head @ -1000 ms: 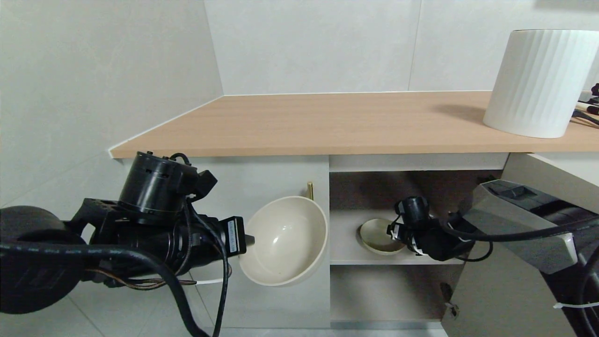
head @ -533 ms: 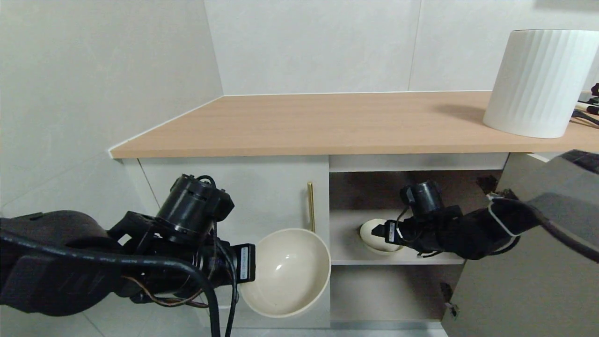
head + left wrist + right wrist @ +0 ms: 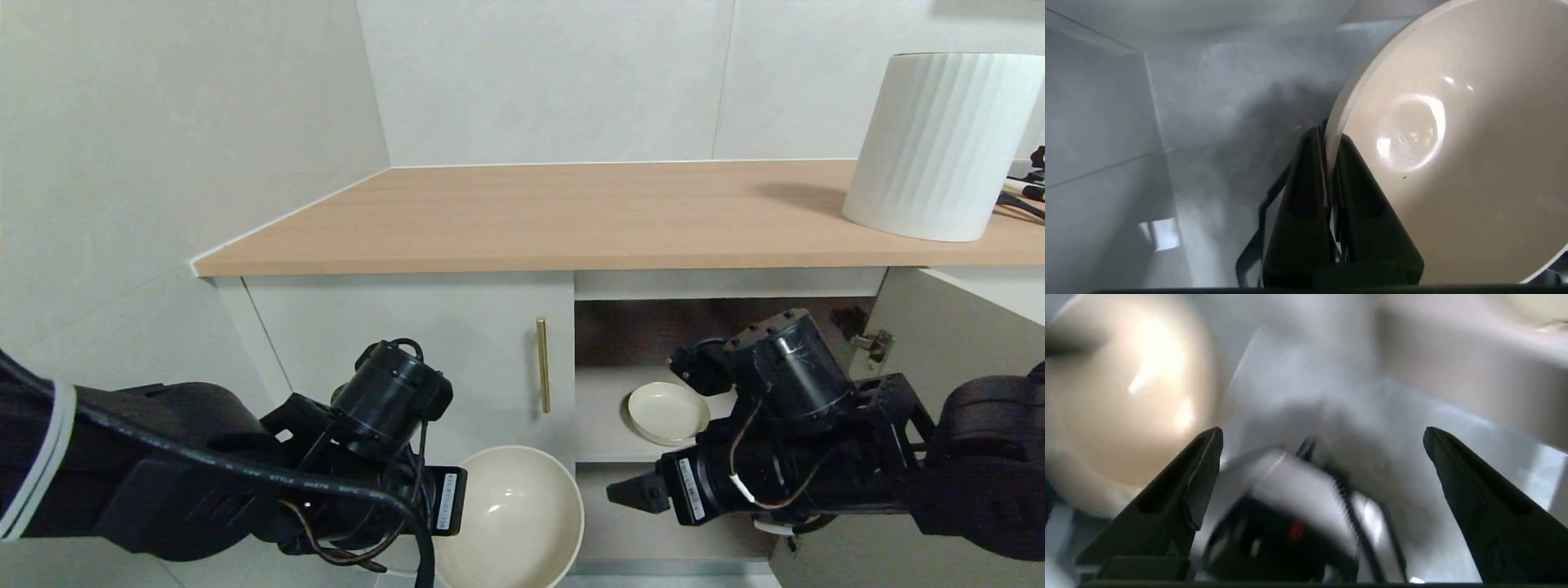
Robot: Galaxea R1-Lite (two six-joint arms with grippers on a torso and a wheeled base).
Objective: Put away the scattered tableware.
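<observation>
My left gripper (image 3: 454, 505) is shut on the rim of a large cream bowl (image 3: 513, 523), held low in front of the closed left cabinet door. In the left wrist view the fingers (image 3: 1308, 175) pinch the bowl (image 3: 1454, 139) at its edge. A small cream plate (image 3: 668, 411) lies on the shelf inside the open right cabinet. My right gripper (image 3: 624, 495) hangs in front of that shelf, just right of the bowl. Its jaws stand wide apart with nothing between them, as the right wrist view (image 3: 1323, 465) shows, with the bowl (image 3: 1118, 400) blurred beyond.
The closed left door has a gold handle (image 3: 542, 365). The right cabinet door (image 3: 947, 327) stands swung open at the right. A tall white ribbed container (image 3: 939, 143) stands on the wooden countertop (image 3: 531, 216) at the far right. A tiled wall closes the left side.
My left arm has lowered the bowl toward the floor. My right arm has drawn back out of the cabinet and come up nearer the camera, leaving the plate on the shelf.
</observation>
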